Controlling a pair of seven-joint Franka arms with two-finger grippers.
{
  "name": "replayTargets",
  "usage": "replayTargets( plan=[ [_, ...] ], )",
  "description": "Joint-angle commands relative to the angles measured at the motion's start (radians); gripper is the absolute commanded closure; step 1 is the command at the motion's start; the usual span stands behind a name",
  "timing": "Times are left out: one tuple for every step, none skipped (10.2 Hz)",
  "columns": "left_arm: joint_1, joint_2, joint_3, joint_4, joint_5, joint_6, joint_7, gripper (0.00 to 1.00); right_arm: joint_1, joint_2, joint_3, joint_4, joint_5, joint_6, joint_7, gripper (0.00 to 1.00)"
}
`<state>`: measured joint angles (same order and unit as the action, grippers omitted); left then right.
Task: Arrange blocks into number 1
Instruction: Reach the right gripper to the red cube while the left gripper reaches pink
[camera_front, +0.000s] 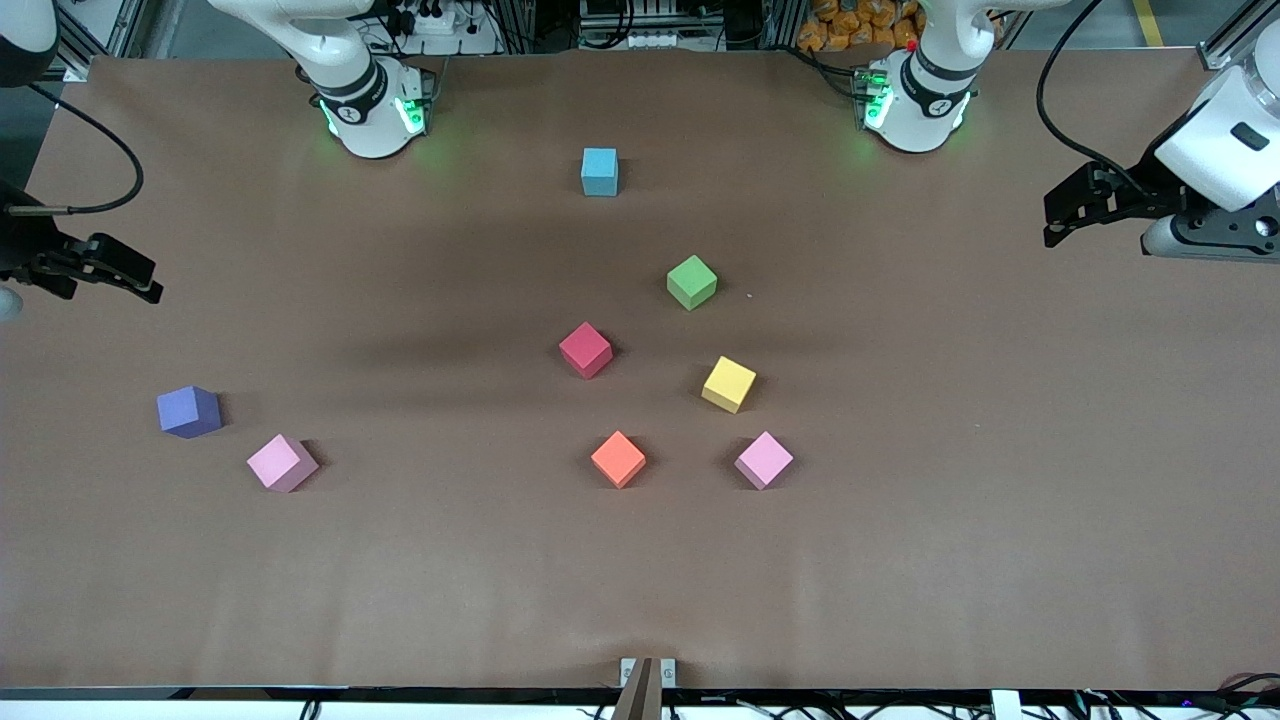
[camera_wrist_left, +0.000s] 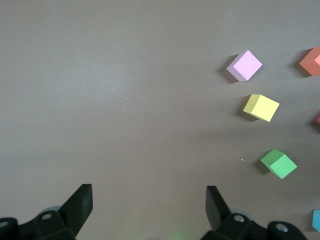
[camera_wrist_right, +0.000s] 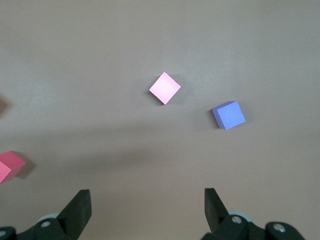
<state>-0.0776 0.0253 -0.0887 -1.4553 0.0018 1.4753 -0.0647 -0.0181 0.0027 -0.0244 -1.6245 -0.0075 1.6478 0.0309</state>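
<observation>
Blocks (camera_front: 691, 282) are lying scattered on the desk (camera_front: 1000, 500); both arms are waiting, left pincer (camera_wrist_left: 148, 204) and right pincer (camera_wrist_right: 147, 205) gaping empty, first grasp likely pending.

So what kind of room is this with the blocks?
Probably a robot lab: two white arm bases bolted at a brown-covered table, coloured cubes like the red one, cables and metal framing around.

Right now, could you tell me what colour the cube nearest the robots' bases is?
Light blue cube, clearest in the front view.
</observation>
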Motion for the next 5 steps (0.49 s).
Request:
replayTargets(
  plan=[
    [0.006, -0.002, -0.002, 0.003, -0.023, -0.012, 0.014, 0.00, -0.013, -0.036, 0.014, -0.040, -0.003, 0.015, 0.020, 0.00],
    [0.001, 0.002, -0.002, 0.003, -0.023, -0.012, 0.010, 0.00, -0.017, -0.036, 0.015, -0.040, -0.003, 0.015, 0.020, 0.00],
    [-0.005, 0.016, -0.002, 0.003, -0.022, -0.012, 0.005, 0.00, -0.022, -0.035, 0.015, -0.040, -0.003, 0.014, 0.020, 0.00],
    [-0.010, 0.027, -0.003, 0.001, -0.019, -0.010, 0.005, 0.00, -0.026, -0.035, 0.023, -0.040, -0.003, 0.013, 0.020, 0.00],
    [-0.014, 0.054, -0.003, 0.003, -0.017, -0.006, -0.003, 0.00, -0.035, -0.033, 0.029, -0.041, -0.003, 0.012, 0.015, 0.00]
  ],
)
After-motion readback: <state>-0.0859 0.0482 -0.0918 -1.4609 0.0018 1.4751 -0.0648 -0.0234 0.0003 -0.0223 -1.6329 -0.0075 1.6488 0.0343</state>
